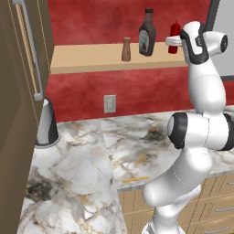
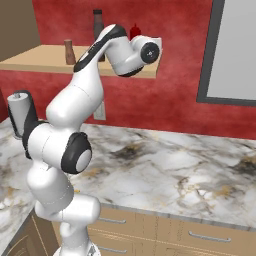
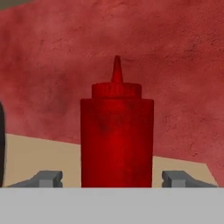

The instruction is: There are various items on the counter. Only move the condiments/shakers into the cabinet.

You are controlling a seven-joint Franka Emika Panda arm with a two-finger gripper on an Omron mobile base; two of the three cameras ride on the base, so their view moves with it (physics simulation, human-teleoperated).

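Note:
The slim red bottle stands upright on the tan cabinet shelf against the red wall. My gripper is open around it, with a gap on each side between the fingertips and the bottle. In the left base view the hand reaches to the red bottle at the shelf's right end. Left of it on the same shelf stand the dark brown sauce bottle and the short tan-brown shaker. From the right base view, the arm hides most of the red bottle.
The white paper towel roll on a black holder stands at the back left of the marble counter. A thin orange stick lies near the counter's front edge. The dark brown cabinet door is shut at the left. A grey-framed panel hangs at the right.

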